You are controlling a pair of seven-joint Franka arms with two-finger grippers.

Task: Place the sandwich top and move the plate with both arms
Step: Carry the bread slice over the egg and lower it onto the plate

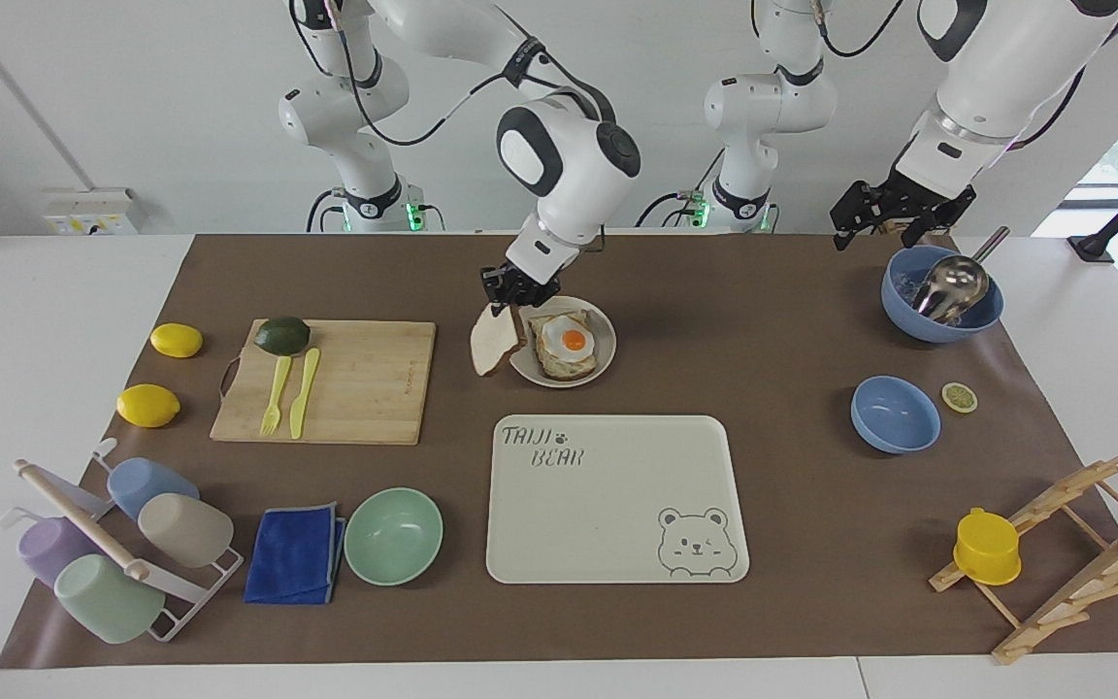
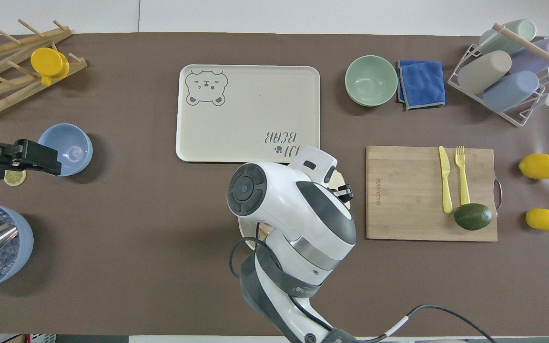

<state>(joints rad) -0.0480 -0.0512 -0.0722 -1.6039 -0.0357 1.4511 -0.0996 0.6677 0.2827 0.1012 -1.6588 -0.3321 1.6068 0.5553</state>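
Observation:
The sandwich top [image 1: 494, 342], a pale bread slice, hangs tilted from my right gripper [image 1: 512, 291], which is shut on its upper edge. It hangs over the plate's rim on the cutting-board side. The plate [image 1: 608, 349] holds a toasted slice with a fried egg [image 1: 567, 344]. In the overhead view the right arm covers most of the plate [image 2: 242, 230], and only an edge of the bread [image 2: 337, 183] shows. My left gripper [image 1: 894, 218] waits in the air near the small blue bowl.
The wooden cutting board [image 1: 355, 383] carries an avocado, a knife and a fork. The bear tray [image 1: 617, 500] lies farther from the robots than the plate. A mint bowl [image 1: 394, 534], a blue cloth, a second blue bowl [image 1: 894, 415], lemons and two racks stand around.

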